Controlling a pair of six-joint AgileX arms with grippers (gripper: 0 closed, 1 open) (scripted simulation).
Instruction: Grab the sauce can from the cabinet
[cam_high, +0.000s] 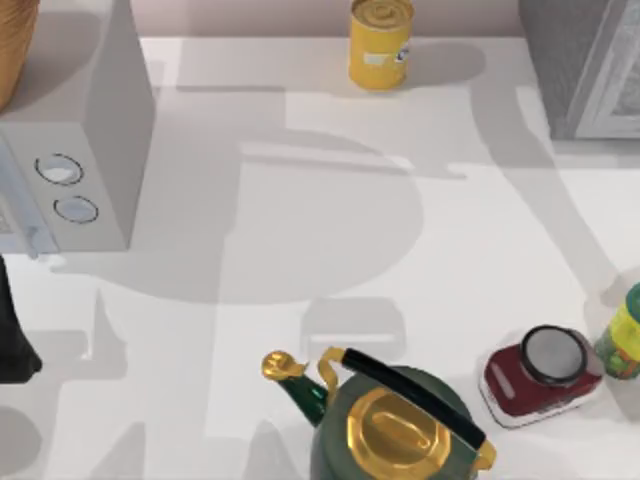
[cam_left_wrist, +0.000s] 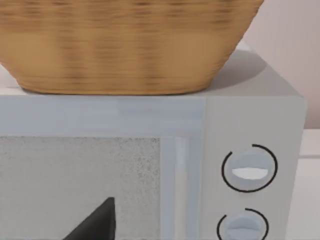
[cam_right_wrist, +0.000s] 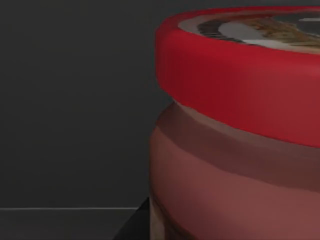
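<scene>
The sauce can (cam_right_wrist: 240, 130) sits right up close by the right arm's jaws, can't tell if they're apart or together.

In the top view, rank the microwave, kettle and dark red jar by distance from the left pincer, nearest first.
Left pincer: left edge.
1. Microwave, left, just behind it.
2. Kettle, front centre.
3. Dark red jar, front right.
Right wrist view: sauce can close up.
</scene>
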